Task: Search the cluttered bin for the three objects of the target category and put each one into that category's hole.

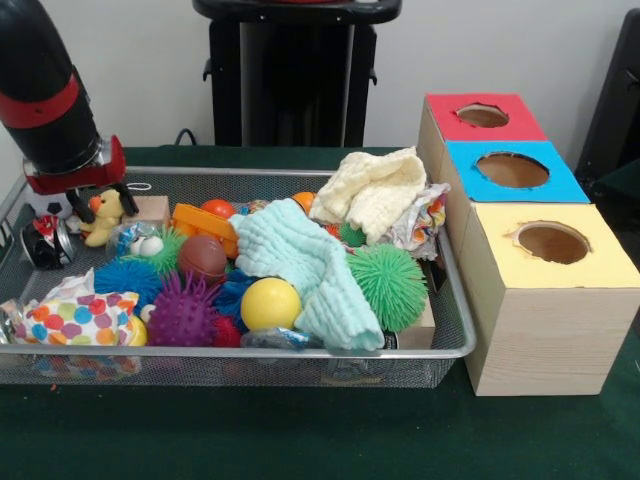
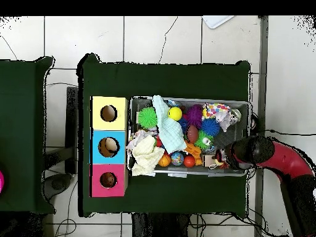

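The wire mesh bin (image 1: 300,352) is full of toys and cloths on the green table. It also shows in the overhead view (image 2: 185,174). The red-ringed hole (image 1: 483,116) tops the farthest wooden box, to the right of the bin; the overhead view shows it too (image 2: 108,179). My gripper (image 1: 103,205) is down in the bin's far left corner. It looks open, with a finger on each side of a small yellow duck (image 1: 103,222). From overhead the gripper (image 2: 225,159) is at the bin's right end.
In the bin lie a pale yellow cloth (image 1: 375,190), a mint cloth (image 1: 300,260), a green spiky ball (image 1: 388,285), a yellow ball (image 1: 270,303), a purple spiky ball (image 1: 183,312) and a polka-dot bag (image 1: 75,320). The blue hole (image 1: 512,169) and yellow hole (image 1: 552,242) are nearer.
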Robot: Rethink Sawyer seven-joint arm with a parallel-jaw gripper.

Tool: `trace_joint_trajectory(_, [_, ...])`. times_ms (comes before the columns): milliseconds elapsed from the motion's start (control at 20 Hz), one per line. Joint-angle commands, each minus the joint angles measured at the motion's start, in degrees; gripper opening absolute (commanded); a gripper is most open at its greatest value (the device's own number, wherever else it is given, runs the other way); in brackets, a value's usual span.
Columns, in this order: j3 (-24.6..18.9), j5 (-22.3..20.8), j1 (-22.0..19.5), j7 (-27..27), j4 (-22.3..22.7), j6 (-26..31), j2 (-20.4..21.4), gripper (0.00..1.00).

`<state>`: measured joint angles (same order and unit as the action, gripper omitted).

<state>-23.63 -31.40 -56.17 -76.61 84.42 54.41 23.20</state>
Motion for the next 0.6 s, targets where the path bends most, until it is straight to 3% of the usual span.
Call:
trace_joint_trajectory(50, [-3.94, -1.05, -0.45, 3.17, 5.02, -9.92, -5.14, 1.00])
trace_joint_trajectory(400, [-1.96, -3.93, 1.65, 4.76, 2.39, -7.38, -5.52, 1.00])
trace_joint_trajectory(600, [-0.17, -8.04, 4.22, 9.82, -0.20, -1.94, -4.58, 1.00])
